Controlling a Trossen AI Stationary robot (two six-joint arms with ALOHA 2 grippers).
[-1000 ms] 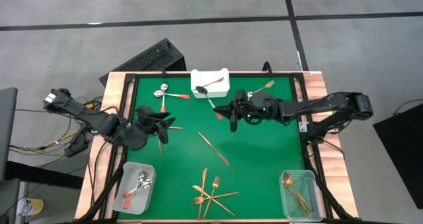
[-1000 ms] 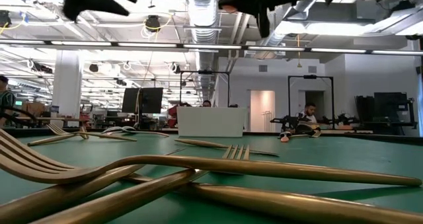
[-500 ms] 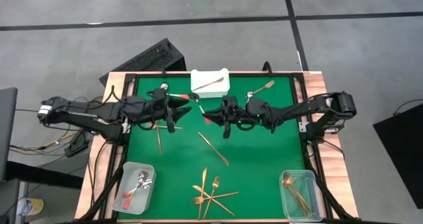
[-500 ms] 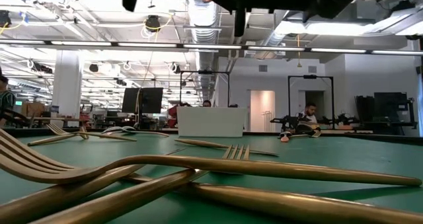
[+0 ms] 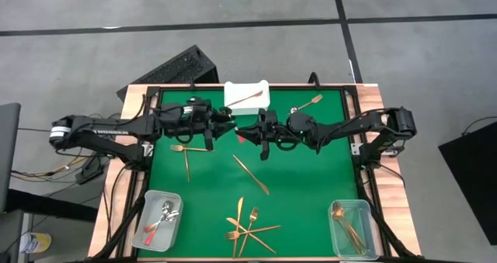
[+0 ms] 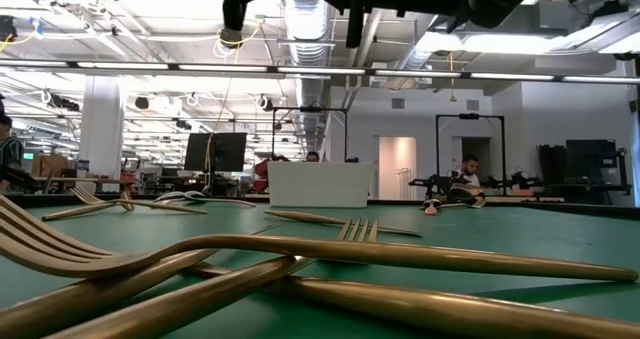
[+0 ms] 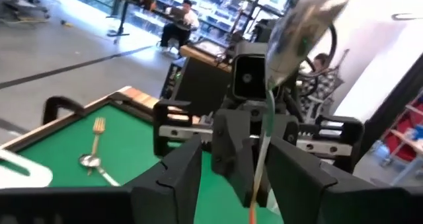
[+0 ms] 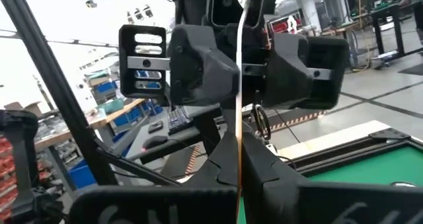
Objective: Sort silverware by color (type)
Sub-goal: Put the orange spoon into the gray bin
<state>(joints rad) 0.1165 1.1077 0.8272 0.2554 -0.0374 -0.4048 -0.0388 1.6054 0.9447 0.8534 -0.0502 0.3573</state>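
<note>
High view: no writing readable on silverware (image 5: 250, 172) or arms.

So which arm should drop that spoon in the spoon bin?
Left: left gripper stands open around the spoon the right gripper pinches, and the spoon bin is on its side.

Place: open-plan robotics lab or workshop — large, industrial hall.
Ceiling (image 6: 300, 19): exposed ducts, pipes, strip lights.
Floor (image 5: 256, 38): grey concrete, dark taped lines.
Background: desks with monitors (image 6: 215, 151) — people (image 6: 465, 169) seated at benches.
Workstation: green-topped table (image 5: 303, 178), wood-framed, cables trailing off one side.
</note>
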